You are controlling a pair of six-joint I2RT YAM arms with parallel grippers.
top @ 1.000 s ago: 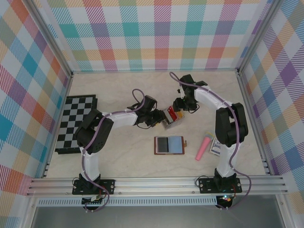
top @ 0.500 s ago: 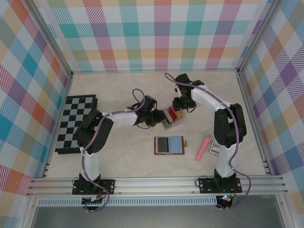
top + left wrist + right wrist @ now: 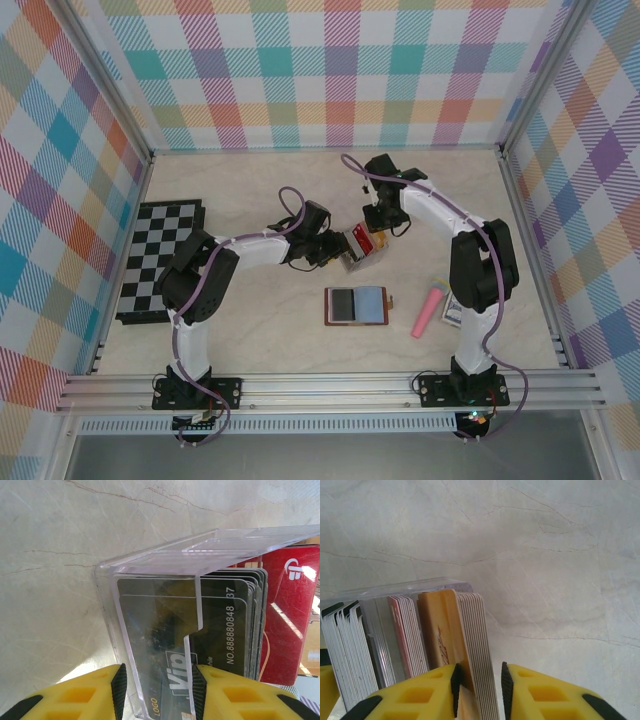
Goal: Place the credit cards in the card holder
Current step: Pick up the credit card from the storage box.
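Note:
The clear plastic rack (image 3: 165, 560) stands on the table with my left gripper (image 3: 158, 687) shut on its near end; dark "Vip" credit cards (image 3: 215, 625) and a red card (image 3: 290, 615) stand in it. In the top view the left gripper (image 3: 338, 250) meets the rack from the left and my right gripper (image 3: 376, 232) comes down on it from behind. The right gripper (image 3: 479, 680) straddles a yellow-orange card (image 3: 440, 625) and a whitish stack (image 3: 475, 630). Its left pad touches the orange card and a sliver of gap is left at the right pad. The brown card holder (image 3: 372, 304) lies open nearer me.
A black-and-white chessboard (image 3: 160, 260) lies at the left edge. A pink object (image 3: 430, 312) and a small flat packet (image 3: 452, 310) lie right of the card holder, beside the right arm's base column. Bare marble table spreads behind the rack.
My right gripper's jaws have narrowed round the end cards, and its wrist has shifted slightly left and back. The left gripper and the rack have stayed put.

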